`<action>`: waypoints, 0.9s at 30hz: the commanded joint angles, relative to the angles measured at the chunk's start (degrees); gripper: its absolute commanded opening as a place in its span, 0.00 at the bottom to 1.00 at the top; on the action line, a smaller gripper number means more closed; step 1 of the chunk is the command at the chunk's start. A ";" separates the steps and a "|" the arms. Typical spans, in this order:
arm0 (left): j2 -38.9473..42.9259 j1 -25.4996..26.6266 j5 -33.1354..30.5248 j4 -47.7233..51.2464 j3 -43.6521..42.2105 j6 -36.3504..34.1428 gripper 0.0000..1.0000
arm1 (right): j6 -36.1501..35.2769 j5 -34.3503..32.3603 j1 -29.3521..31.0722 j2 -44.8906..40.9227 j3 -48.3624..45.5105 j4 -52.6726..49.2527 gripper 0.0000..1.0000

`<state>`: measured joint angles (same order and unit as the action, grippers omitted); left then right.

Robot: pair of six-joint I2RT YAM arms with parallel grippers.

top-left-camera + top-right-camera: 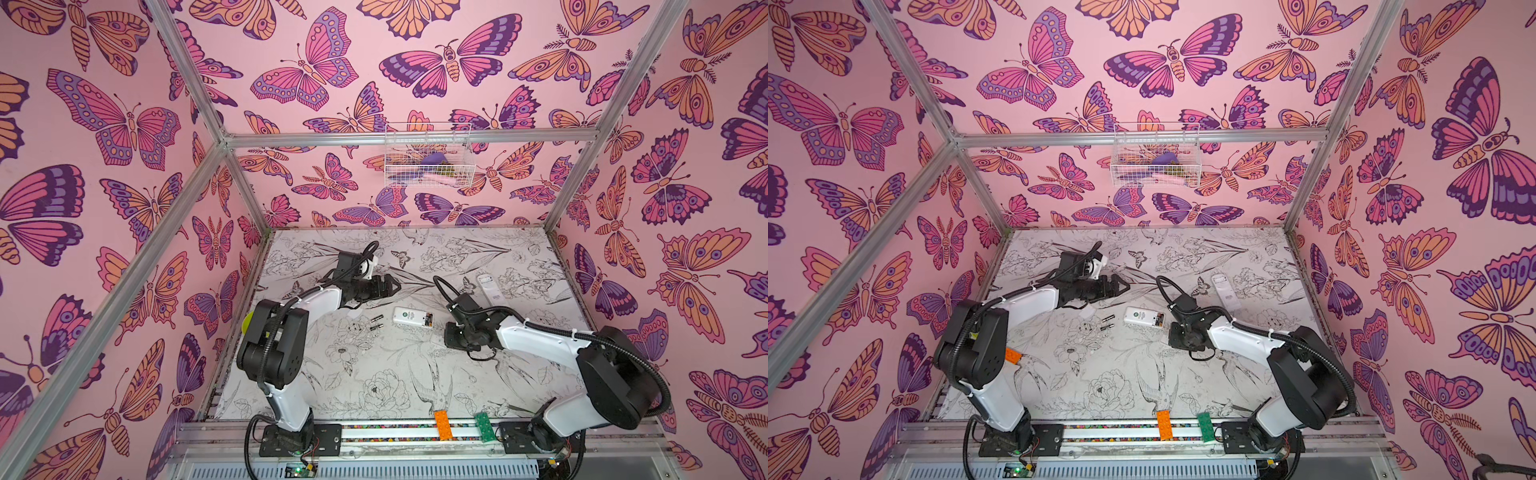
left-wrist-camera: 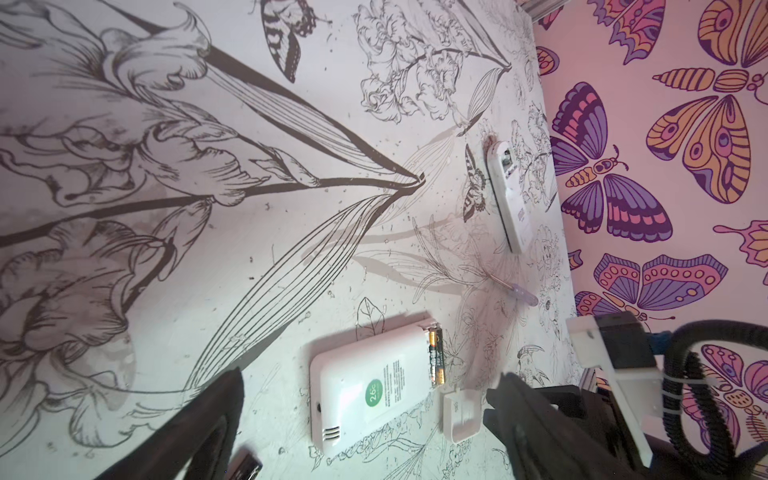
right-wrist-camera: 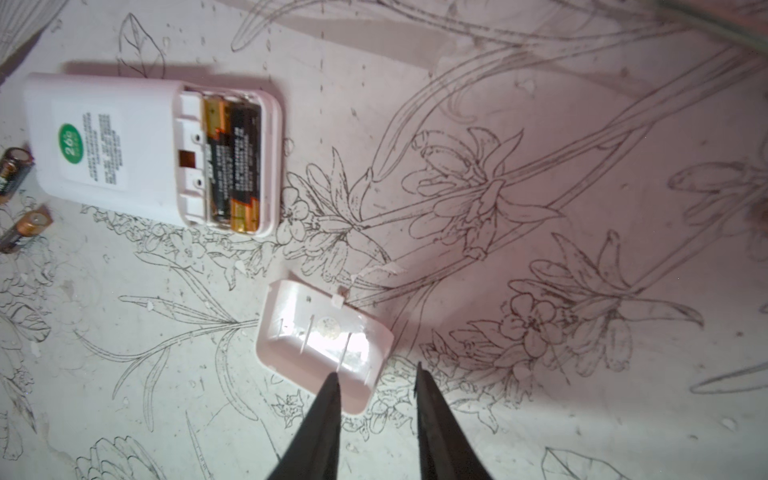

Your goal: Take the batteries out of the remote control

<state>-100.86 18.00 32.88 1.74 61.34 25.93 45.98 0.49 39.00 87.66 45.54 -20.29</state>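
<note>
Remote [image 1: 412, 318] lies face-down in the middle, so its open right end faces up; 2 batteries [image 3: 232, 166] sit inside. 2 loose batteries [image 1: 376, 319] lie just left of it, parked clear. Cover [image 3: 324, 345] lies inside-up, near-right of remote. R gripper [image 3: 375, 372] part-open, jaws astride cover's edge, clamping nothing. L gripper [image 1: 395, 286] wide open, empty, hovers just beyond remote, prob. lining up for the next battery.

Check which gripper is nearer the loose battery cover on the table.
Right. The right gripper hangs just over the edge of the battery cover, jaws apart. The left gripper is open beyond the remote, which lies between it and the cover.
</note>
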 commanded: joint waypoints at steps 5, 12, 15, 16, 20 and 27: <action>1.81 -0.51 -2.67 0.81 0.02 -2.12 0.97 | 1.67 -0.67 0.39 2.00 0.69 -1.13 0.18; 2.41 -0.76 -2.00 0.56 0.27 -2.99 0.98 | 0.40 -4.31 -0.08 -2.56 0.25 -8.48 0.08; 2.69 -1.02 -1.27 1.45 0.95 -3.38 0.98 | -1.85 -6.99 -1.09 -5.78 1.10 -15.10 0.07; 2.69 -1.04 -1.11 1.77 1.19 -3.59 0.98 | -2.32 -7.78 -1.34 -7.21 0.45 -16.32 0.07; 2.69 -1.02 -0.56 0.86 0.96 -3.54 0.98 | -4.59 -6.65 -5.23 -11.23 -2.90 -18.03 0.07; 3.12 -1.21 -0.90 0.54 0.38 -4.75 0.99 | -8.18 -3.61 -11.24 -17.40 -7.39 -18.85 0.09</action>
<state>-99.70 17.23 31.62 2.17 61.60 22.74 40.42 -4.19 29.74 71.75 38.65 -36.47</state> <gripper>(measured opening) 0.985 0.085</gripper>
